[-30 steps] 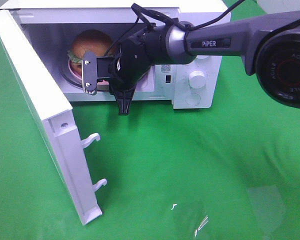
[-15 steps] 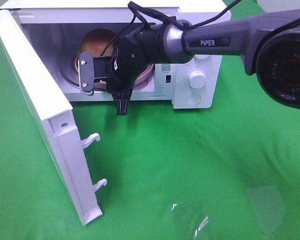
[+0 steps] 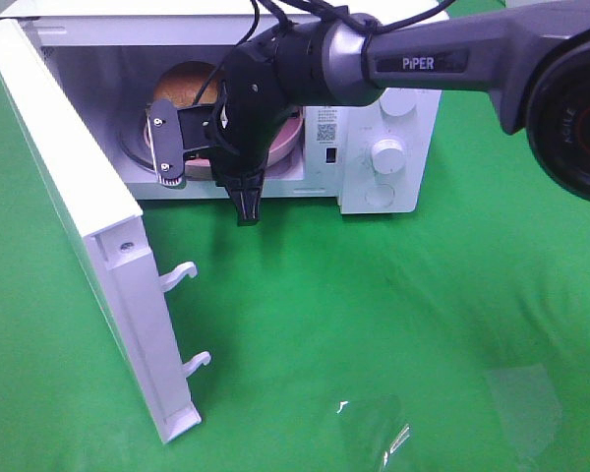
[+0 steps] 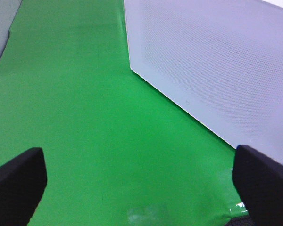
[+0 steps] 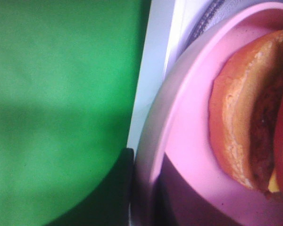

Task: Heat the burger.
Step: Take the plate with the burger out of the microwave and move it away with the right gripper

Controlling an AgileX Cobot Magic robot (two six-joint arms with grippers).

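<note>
1. The burger [image 3: 185, 87] sits on the pink plate [image 3: 287, 146] inside the open microwave [image 3: 388, 108], over the glass turntable [image 3: 138, 147]; in the exterior high view only the bun's top shows above the arm

2. The right gripper [image 3: 192, 147] reaches into the oven mouth with its jaws closed down on the near rim of the pink plate; the right wrist view shows that rim [image 5: 153, 141] running straight into the dark finger, with the burger [image 5: 247, 113] just beyond it

3. The relation that matters: the burger lies deeper in the cavity than the claw, on the far side of the gripped rim, so the plate's path runs front to back through the opening. Whether the plate rests fully on the turntable is hard to tell, since the wrist hides its underside

4. The left gripper [image 4: 132, 188] hangs wide open and empty over the green cloth [image 3: 393, 324], just beside the swung-out door [image 3: 88, 246], so it is the arm nearer the door
</note>
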